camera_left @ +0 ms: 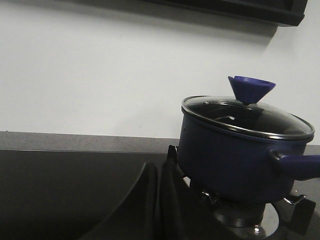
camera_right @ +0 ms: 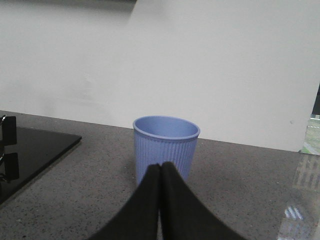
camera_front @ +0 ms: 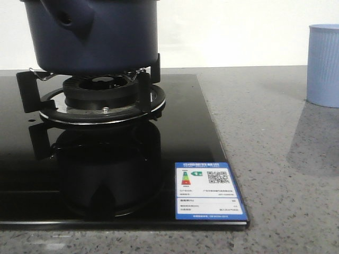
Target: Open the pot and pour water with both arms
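One pot (camera_front: 92,37) on black glass hob (camera_front: 32,174); grey speckled counter (camera_front: 286,159), white wall (camera_right: 200,65).

We see the pot (camera_front: 92,34) seated upright on the burner grate at the far left of the black glass hob, its top cut off in the front view. Its walls are dark navy blue, smooth and glossy. A same-colour handle stub (camera_front: 68,21) with a round hole faces the near left. In the left wrist view we note the pot (camera_left: 227,160) is closed by a glass lid (camera_left: 247,117) with a metal rim, crowned by a blue cone-shaped knob (camera_left: 251,89), and a long handle (camera_left: 297,166) projects from the wall.
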You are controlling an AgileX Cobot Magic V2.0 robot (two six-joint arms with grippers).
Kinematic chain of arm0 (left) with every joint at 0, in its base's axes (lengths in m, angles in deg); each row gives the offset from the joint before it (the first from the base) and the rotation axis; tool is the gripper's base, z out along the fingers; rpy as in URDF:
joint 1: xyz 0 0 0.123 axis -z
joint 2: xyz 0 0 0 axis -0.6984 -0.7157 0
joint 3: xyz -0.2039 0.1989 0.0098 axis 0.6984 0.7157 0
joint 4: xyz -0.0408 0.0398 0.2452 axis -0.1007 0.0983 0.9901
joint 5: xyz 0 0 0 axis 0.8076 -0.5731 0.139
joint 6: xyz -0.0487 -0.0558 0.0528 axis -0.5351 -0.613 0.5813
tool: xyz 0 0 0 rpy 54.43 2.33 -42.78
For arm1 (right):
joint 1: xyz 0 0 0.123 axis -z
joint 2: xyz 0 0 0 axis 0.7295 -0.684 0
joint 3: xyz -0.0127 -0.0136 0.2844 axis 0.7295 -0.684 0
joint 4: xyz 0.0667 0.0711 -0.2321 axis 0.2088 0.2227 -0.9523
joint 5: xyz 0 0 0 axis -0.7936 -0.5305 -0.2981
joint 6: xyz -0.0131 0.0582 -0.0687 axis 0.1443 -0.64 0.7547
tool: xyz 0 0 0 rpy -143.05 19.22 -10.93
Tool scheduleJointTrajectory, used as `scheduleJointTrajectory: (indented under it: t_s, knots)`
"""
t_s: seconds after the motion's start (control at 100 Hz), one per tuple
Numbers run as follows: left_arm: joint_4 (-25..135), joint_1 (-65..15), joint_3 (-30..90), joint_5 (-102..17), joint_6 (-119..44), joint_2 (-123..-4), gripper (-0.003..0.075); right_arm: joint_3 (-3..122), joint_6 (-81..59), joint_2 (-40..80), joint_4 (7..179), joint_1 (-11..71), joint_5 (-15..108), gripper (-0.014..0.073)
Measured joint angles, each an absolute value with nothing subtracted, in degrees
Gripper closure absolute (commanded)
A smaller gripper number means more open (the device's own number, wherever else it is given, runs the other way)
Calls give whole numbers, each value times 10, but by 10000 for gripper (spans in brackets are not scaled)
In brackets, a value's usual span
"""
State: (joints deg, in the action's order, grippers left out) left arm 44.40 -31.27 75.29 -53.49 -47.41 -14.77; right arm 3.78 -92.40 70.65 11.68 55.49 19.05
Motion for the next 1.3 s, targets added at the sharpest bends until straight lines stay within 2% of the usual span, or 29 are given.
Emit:
scheduleJointTrajectory:
  t_s: [0.45, 0.53, 0.67, 0.79, 0.93, 1.3]
  knots:
    - [450, -313, 756, -535, -474, -148, 739, 38, -924, 706, 117, 555, 191, 664]
    - [509, -315, 762, -535, -496, -146, 739, 38, -924, 706, 117, 555, 191, 664]
    - [685, -343, 793, -530, -670, -138, 739, 38, -924, 706, 117, 555, 191, 664]
    - [743, -370, 825, -506, -733, -105, 739, 38, -924, 706, 117, 555, 191, 664]
    - [760, -386, 859, -477, -747, -58, 739, 38, -924, 706, 117, 555, 191, 664]
    - [747, -402, 873, -482, -758, -56, 739, 37, -924, 706, 117, 555, 191, 664]
